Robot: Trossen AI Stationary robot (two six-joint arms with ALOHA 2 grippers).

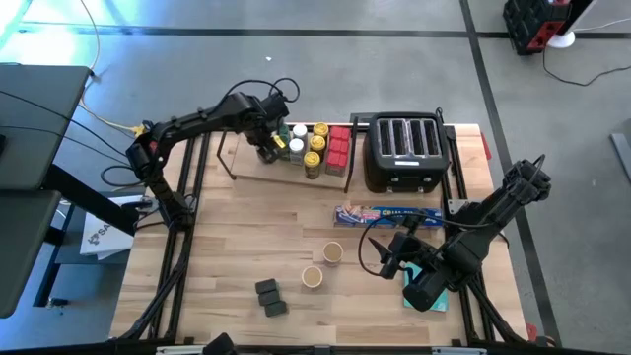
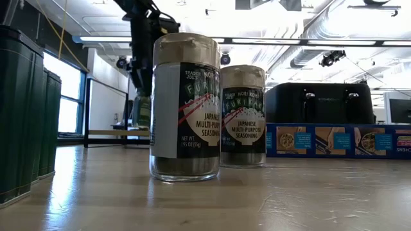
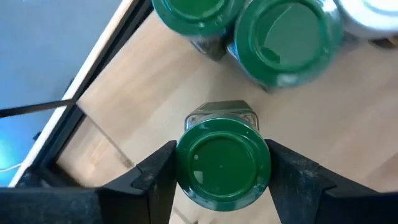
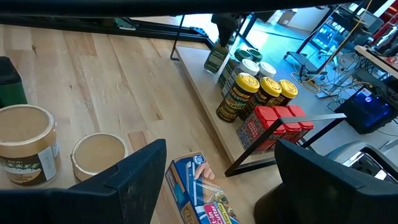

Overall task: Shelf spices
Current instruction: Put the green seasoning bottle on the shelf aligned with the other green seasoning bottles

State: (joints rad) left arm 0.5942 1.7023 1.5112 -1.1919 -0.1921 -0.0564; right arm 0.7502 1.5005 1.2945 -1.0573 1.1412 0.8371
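My left gripper [image 3: 222, 165] reaches over the shelf's [image 1: 256, 168] left end and is part open around a green-lidded spice jar [image 3: 221, 127]. Two more green lids [image 3: 289, 37], two white lids [image 3: 373, 15], yellow-lidded jars [image 4: 261, 90] and red tins [image 4: 273, 124] stand on the pale board [image 4: 205, 99]. On the table stand two tan-lidded jars [image 1: 332, 253] [image 1: 312, 277], and three dark grey blocks [image 1: 270, 298] lie there. My right gripper [image 4: 217, 186] is open and hovers right of the table's middle, touching nothing. My left gripper is around the jar's green lid [image 3: 189, 165], one finger [image 3: 155, 177] on each side of the rim. The fingers come from above, pointing down. The jar is upright under them, over the board's left end. Whether its base rests on the board I cannot tell.
A black four-slot toaster [image 1: 404, 153] stands right of the shelf. A long blue wrap box [image 1: 389, 214] lies in front of it. A teal pad [image 1: 439, 286] sits under my right arm. Bare wood lies left of the tan-lidded jars.
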